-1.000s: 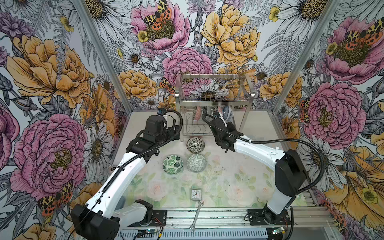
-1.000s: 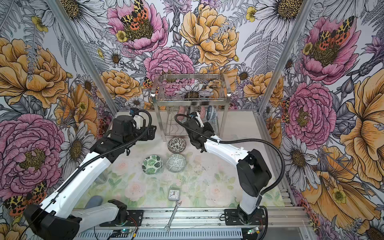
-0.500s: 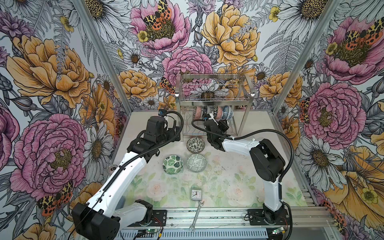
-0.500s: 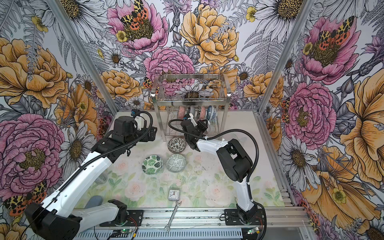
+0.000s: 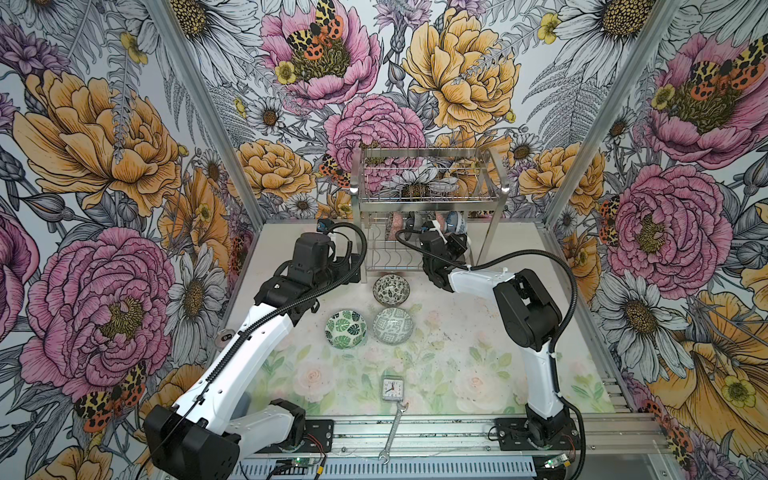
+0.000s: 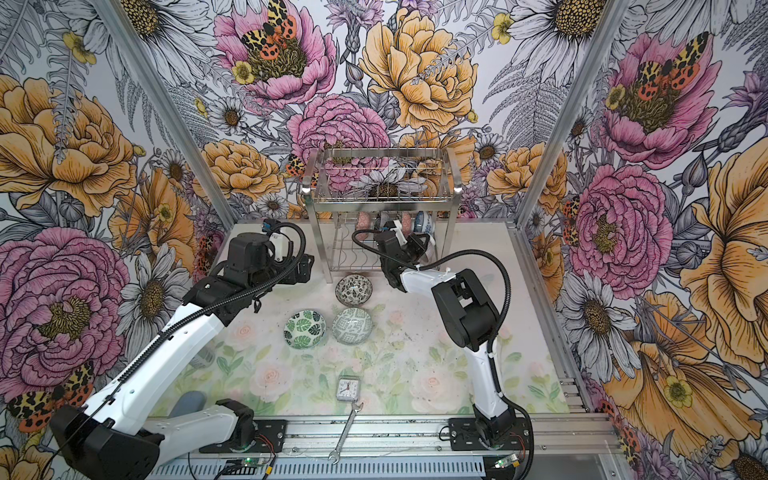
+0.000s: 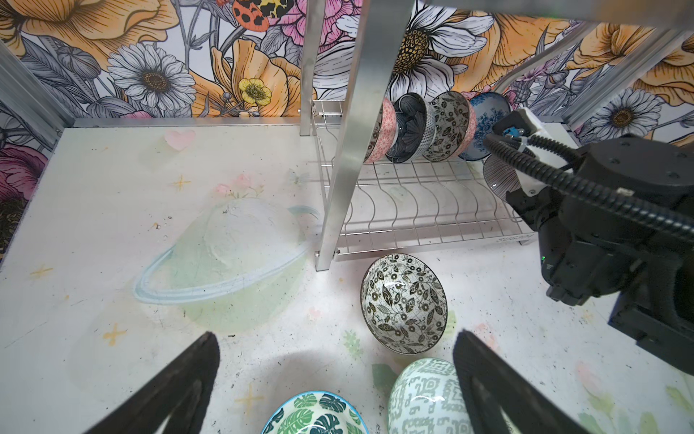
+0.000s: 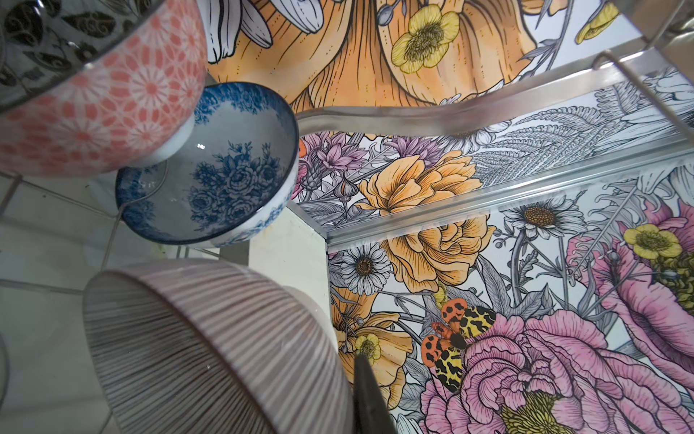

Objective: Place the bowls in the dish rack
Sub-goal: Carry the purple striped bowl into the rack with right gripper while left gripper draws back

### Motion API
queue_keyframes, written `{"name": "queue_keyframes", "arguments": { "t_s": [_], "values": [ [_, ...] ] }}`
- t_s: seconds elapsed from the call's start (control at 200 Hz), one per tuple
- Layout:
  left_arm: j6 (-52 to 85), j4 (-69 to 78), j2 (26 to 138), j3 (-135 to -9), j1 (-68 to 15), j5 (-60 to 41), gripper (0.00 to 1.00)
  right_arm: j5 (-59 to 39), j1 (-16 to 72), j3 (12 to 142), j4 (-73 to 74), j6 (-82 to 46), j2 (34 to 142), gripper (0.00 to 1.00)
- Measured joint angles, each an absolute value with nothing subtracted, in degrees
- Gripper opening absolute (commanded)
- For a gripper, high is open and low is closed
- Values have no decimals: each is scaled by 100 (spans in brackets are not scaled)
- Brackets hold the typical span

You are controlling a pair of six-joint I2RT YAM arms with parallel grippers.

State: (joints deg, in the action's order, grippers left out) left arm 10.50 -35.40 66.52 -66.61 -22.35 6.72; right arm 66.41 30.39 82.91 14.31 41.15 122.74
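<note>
Bowls of patterned ceramic [image 7: 424,127] stand on edge in a row along the 12 o'clock side of the lower tier of a shiny two-tier steel wire dish rack [image 5: 428,195]. The rack sits at 12 o'clock on the pale, flower-printed worktop [image 5: 457,365]. The bowls' mouths face 9 o'clock, and the row's long axis runs 9 to 3.

At the 3 o'clock end, just in front of a blue-and-white floral bowl [image 8: 233,180], the right jaws reach in under the upper tier. They are pressed nearly together on the rim of a fine-striped bowl [image 8: 210,349], which is tipped on edge with its open mouth showing to the wrist camera and its foot turned away.

Three more bowls rest mouth-up mid-worktop: a black-and-white floral bowl [image 5: 391,289] just in front of the rack, a grey-green geometric bowl [image 5: 393,325] at its 6 o'clock and a green leaf bowl [image 5: 345,329] at its 7 o'clock. The left jaws hang spread wide above the worktop at the floral bowl's 9 o'clock, holding nothing.
</note>
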Motion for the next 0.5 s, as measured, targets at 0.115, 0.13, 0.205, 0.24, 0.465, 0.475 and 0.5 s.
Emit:
{"name": "queue_keyframes", "arguments": {
  "t_s": [0.115, 0.13, 0.205, 0.24, 0.465, 0.475, 0.5],
  "values": [
    [1050, -3540, 6654, -6661, -2235, 672, 99, 6659, 3026, 8313, 1479, 4128, 12425, 0],
    [1050, -3540, 6654, -6661, -2235, 672, 99, 6683, 3022, 8322, 1507, 4128, 12431, 0],
    [1050, -3540, 6654, -6661, -2235, 672, 99, 6687, 2991, 8377, 1529, 4130, 12457, 0],
    [1050, -3540, 6654, -6661, -2235, 672, 99, 6687, 2985, 8388, 1529, 4130, 12466, 0],
    [1050, -3540, 6654, -6661, -2224, 672, 99, 6746, 2893, 8464, 1533, 4128, 12538, 0],
    [1048, -3540, 6654, -6661, -2224, 672, 99, 6748, 2886, 8464, 1531, 4130, 12538, 0],
    [1050, -3540, 6654, -6661, -2224, 672, 99, 6755, 2873, 8466, 1527, 4130, 12540, 0]
  ]
}}
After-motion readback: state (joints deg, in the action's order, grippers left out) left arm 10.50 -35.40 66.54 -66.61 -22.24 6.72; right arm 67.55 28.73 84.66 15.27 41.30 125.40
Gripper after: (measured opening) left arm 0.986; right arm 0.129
